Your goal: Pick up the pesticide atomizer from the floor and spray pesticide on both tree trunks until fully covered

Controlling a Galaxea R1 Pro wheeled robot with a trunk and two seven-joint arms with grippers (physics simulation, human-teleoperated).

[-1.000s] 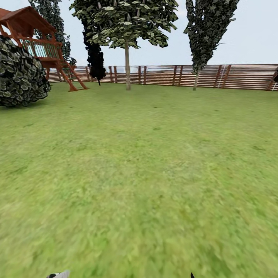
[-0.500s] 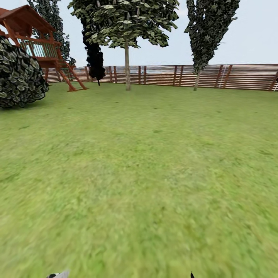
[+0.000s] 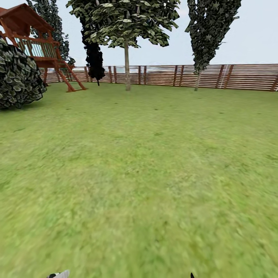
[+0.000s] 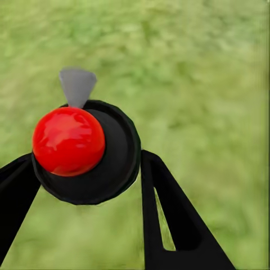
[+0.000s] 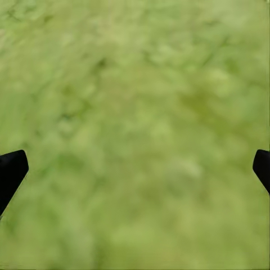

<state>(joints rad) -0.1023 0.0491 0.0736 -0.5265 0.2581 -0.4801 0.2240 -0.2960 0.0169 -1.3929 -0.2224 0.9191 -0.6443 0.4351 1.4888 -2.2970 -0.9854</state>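
My left gripper (image 4: 88, 164) is shut on the pesticide atomizer (image 4: 109, 169), a dark round body with a red ball on top and a grey nozzle, one black finger pressed on each side. Its whitish tip (image 3: 58, 275) peeks in at the head view's bottom edge. My right gripper (image 5: 135, 169) is open over blurry grass, nothing between its fingers. Far across the lawn stand two trees by the fence, with one pale tree trunk (image 3: 127, 69) centre-left and a thinner tree trunk (image 3: 197, 80) to its right.
A brown slat fence (image 3: 239, 76) edges the garden at the back. A big round dark bush (image 3: 17, 79) and a wooden play tower (image 3: 36, 42) stand at the far left. A dark narrow tree (image 3: 95, 58) stands by the fence. Open lawn (image 3: 146, 162) stretches ahead.
The whole head view has shifted slightly: the bush and play tower have slid leftward, so the camera has moved. The grippers hold as before.
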